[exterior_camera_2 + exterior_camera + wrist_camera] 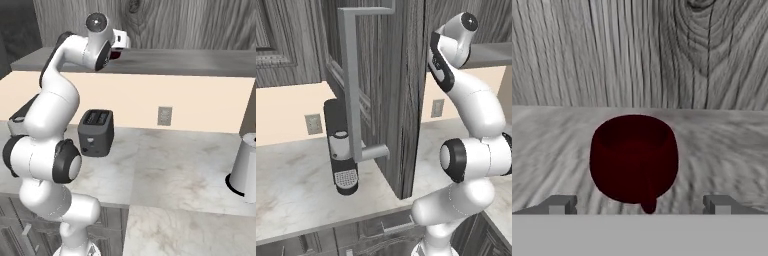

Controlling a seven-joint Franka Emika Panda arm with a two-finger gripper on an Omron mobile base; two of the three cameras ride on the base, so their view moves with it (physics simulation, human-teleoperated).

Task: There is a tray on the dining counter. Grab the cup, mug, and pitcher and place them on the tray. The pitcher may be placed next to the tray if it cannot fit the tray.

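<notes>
The two-finger gripper [639, 205] is hovering with jaws spread wide around nothing, the dark red round mug [634, 157] sitting just ahead between them, not yet grasped.

— What's sitting on the grey wooden shelf [722, 145], centre frame?
— The dark red mug [634, 157].
— And the marble worktop [175, 165] below?
— It's carrying a toaster [96, 132], left of centre

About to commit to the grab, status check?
Claw open, empty. Mug dead ahead on cabinet shelf, handle facing claw. Nothing in the way.
</notes>
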